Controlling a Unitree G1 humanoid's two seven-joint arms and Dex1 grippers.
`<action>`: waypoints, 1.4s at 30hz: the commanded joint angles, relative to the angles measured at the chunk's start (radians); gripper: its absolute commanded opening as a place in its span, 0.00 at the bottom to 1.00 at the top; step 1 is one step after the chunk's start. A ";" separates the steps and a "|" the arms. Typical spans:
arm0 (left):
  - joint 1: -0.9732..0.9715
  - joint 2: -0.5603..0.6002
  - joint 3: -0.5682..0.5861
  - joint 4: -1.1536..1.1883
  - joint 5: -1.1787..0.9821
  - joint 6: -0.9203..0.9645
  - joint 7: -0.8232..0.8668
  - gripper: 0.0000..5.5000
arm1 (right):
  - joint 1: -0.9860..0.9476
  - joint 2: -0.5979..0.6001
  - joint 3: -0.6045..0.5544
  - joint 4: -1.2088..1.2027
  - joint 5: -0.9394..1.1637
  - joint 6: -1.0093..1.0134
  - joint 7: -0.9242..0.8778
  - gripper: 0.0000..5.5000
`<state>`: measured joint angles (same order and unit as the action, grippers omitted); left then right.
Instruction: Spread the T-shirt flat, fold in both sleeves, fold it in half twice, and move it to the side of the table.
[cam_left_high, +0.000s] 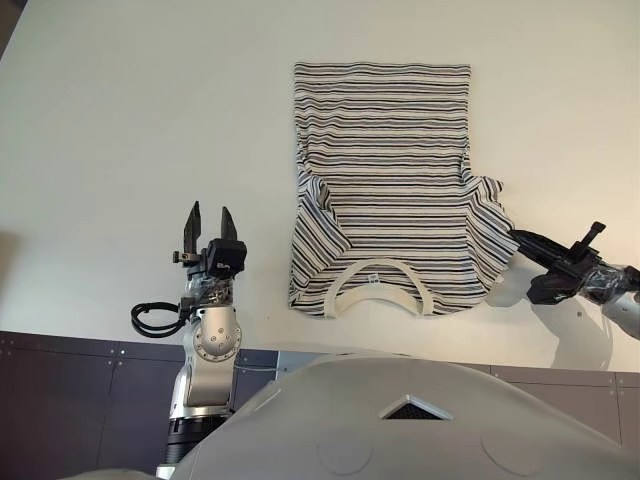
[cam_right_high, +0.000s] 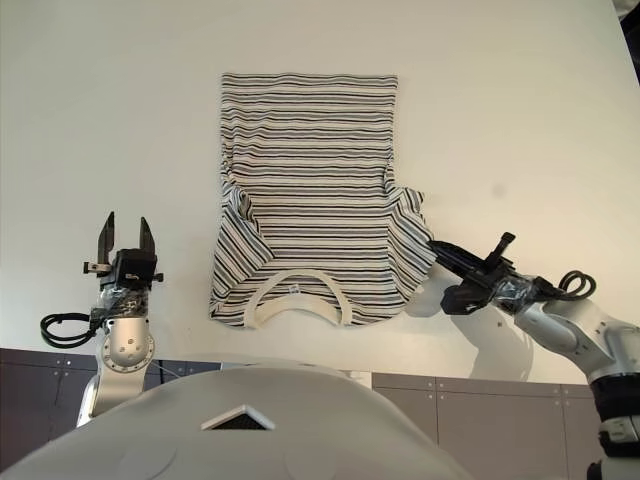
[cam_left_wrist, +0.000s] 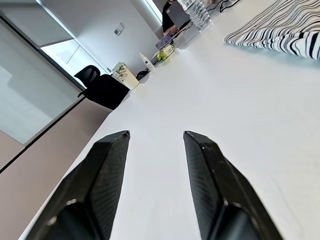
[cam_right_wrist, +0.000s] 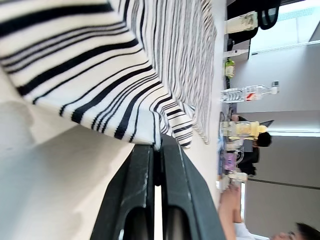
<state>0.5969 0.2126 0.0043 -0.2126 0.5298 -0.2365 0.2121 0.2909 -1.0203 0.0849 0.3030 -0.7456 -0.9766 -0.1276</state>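
Observation:
The black-and-white striped T-shirt (cam_left_high: 390, 170) lies on the white table (cam_left_high: 120, 130) with its collar (cam_left_high: 378, 285) toward me and its hem at the far side. Its left sleeve (cam_left_high: 315, 200) is tucked over the body. The right sleeve (cam_left_high: 492, 215) still sticks out sideways. My right gripper (cam_left_high: 515, 237) lies low at that sleeve's outer edge, shut on the striped cloth (cam_right_wrist: 100, 65) at its fingertips. My left gripper (cam_left_high: 209, 222) stands open and empty over bare table, well left of the shirt (cam_left_wrist: 280, 30).
The table's near edge (cam_left_high: 100, 335) runs just below both grippers, with dark panels under it. Bottles (cam_left_wrist: 197, 15) and small items (cam_left_wrist: 125, 75) stand at a distant end of the table. Bare table lies left, right and beyond the shirt.

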 joint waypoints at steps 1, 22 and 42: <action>0.019 0.031 0.004 0.025 0.012 -0.025 0.003 0.37 | 0.028 0.038 -0.065 -0.088 -0.008 0.012 -0.070 0.02; -0.104 0.182 0.022 0.143 -0.046 -0.082 -0.101 0.37 | 0.004 0.303 0.137 -0.253 -0.052 0.189 0.094 0.02; -0.024 0.626 -0.037 0.221 -0.074 -0.465 -0.436 0.37 | 0.062 -0.016 0.011 -0.038 0.065 -0.112 0.140 0.54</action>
<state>0.5628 0.7789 0.0057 0.0078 0.4742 -0.6594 -0.1430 0.3495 -0.9579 0.0334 0.1939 -0.6809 -1.0275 -0.0689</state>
